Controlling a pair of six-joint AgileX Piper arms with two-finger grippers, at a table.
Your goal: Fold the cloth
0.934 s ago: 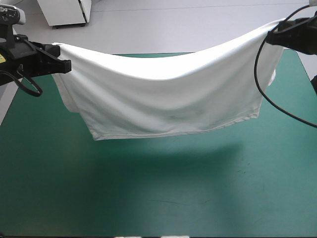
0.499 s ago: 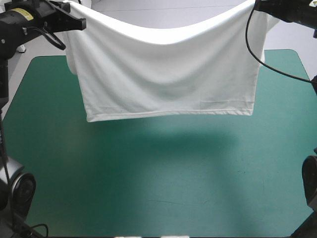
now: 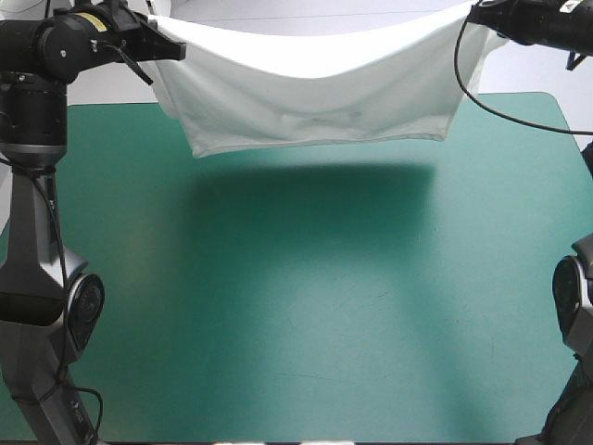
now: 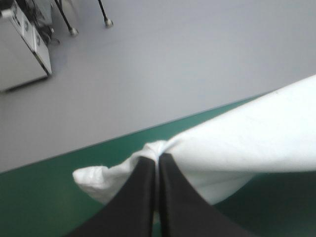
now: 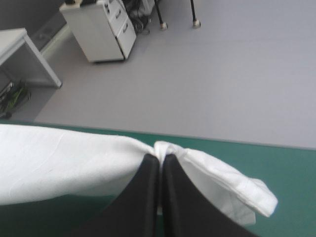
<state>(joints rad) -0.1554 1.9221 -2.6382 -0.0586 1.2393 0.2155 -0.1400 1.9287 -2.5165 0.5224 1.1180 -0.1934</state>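
The white T-shirt (image 3: 315, 88) hangs stretched in the air over the far part of the teal-green table (image 3: 306, 306), sagging in the middle, its hem clear of the cover. My left gripper (image 3: 167, 42) is shut on its left top corner, my right gripper (image 3: 477, 14) on its right top corner. In the left wrist view the fingers (image 4: 143, 192) pinch the T-shirt (image 4: 247, 138) at their tips, a sleeve bunch hanging beside them. In the right wrist view the fingers (image 5: 170, 192) clamp the T-shirt (image 5: 64, 158) the same way, a sleeve drooping to one side.
The shirt's shadow lies on the cover under and in front of the hem. Open teal-green surface stretches toward the near edge. The table's far edge shows in both wrist views just beyond the fingertips, with grey floor past it.
Both arms have carried the T-shirt farther toward the table's far edge. The hem has risen and the shirt now hangs shorter in the high view.
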